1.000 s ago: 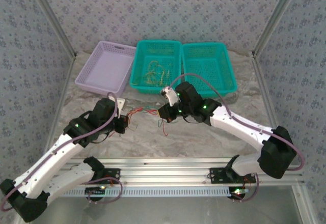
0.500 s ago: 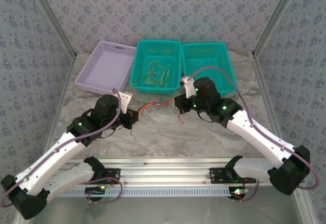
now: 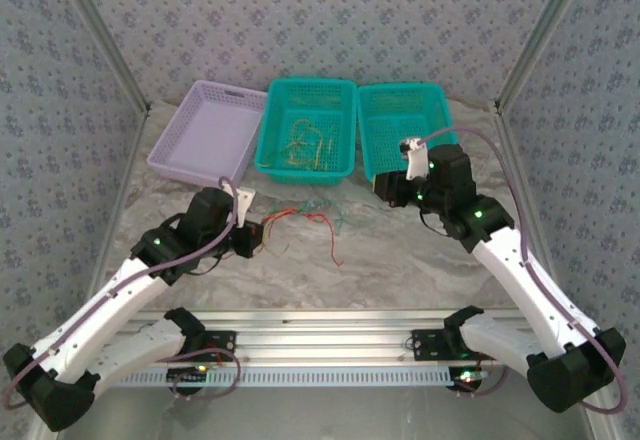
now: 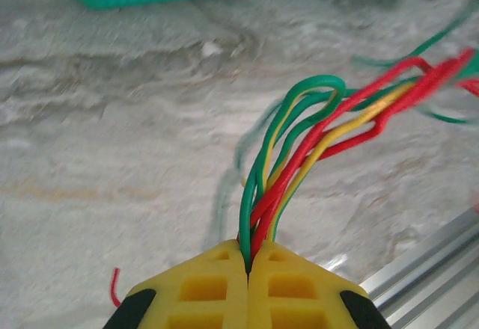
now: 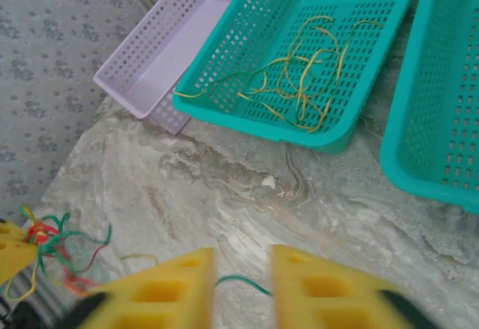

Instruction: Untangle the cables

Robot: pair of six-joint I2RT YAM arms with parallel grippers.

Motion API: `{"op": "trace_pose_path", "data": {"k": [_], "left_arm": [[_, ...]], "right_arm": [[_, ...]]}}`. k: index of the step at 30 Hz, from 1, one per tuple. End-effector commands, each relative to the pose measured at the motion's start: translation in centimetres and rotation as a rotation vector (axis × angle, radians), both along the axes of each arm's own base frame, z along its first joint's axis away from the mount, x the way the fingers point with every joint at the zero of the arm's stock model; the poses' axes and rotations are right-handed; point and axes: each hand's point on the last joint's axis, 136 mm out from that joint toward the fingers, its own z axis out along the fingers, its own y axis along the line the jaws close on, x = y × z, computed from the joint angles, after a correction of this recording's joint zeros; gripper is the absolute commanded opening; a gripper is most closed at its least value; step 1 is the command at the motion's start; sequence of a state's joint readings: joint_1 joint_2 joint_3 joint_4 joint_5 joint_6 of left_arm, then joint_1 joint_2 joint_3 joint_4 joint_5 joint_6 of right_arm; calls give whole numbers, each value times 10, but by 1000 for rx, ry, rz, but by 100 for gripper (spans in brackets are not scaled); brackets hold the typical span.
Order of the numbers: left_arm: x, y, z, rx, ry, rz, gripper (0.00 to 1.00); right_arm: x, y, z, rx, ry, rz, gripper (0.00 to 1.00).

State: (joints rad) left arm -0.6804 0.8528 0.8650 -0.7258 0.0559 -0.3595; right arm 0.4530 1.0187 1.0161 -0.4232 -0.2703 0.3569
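A bundle of red, green and yellow cables (image 4: pixel 314 131) runs out of my left gripper (image 4: pixel 248 253), whose yellow jaws are shut on it. From above, the cables (image 3: pixel 310 215) trail right from the left gripper (image 3: pixel 258 237) over the marble table. My right gripper (image 3: pixel 385 188) hovers further right, near the front of the teal baskets, apart from the bundle. In the right wrist view the right gripper (image 5: pixel 243 265) stands open, and a loose green cable (image 5: pixel 239 280) lies on the table under the gap. More yellow cables (image 5: pixel 299 82) lie in the middle teal basket.
Three baskets stand along the back: a lilac one (image 3: pixel 172 165) on the left, a teal one (image 3: pixel 310 85) in the middle, another teal one (image 3: pixel 400 90) on the right. An aluminium rail (image 3: pixel 330 345) runs along the near edge.
My right gripper has swung right and back toward the right teal basket, and its jaws have parted, letting the cables go. The left gripper still holds the bundle, which now hangs slack above the table.
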Motion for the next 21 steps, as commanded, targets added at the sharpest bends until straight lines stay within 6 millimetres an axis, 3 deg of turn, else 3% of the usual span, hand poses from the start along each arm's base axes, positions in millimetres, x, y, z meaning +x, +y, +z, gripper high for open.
{"op": "trace_pose_path", "data": {"k": [1,3,4,5,7,8,10,15,18,21], "left_arm": [[-7,14,-9,61,29,25,0],[-7,14,-8,60,27,25,0],[-7,14,-8,59,28,25,0],[-7,14,-8,58,27,25,0],[-7,14,-8,59,28,24,0],[-7,14,-8,57,27,23,0],[-7,13,-8,57,30,21,0],[-8,13,-8,57,31,19,0],[-8,13,-7,54,29,20,0],[-8,14,-8,55,30,20,0]], "right_arm": [[3,-7,8,-41,-54,-61,13],[0,-1,4,-31,-44,-23,3],[-2,3,1,-25,-31,-3,5],[-6,11,-1,-6,-22,42,12],[-13,29,-8,36,-3,125,43],[-17,39,-14,49,12,175,51],[-23,57,-27,41,46,245,58],[-37,96,-52,-5,67,361,58],[-38,110,-61,4,91,395,50],[-38,115,-72,-18,115,410,48]]}}
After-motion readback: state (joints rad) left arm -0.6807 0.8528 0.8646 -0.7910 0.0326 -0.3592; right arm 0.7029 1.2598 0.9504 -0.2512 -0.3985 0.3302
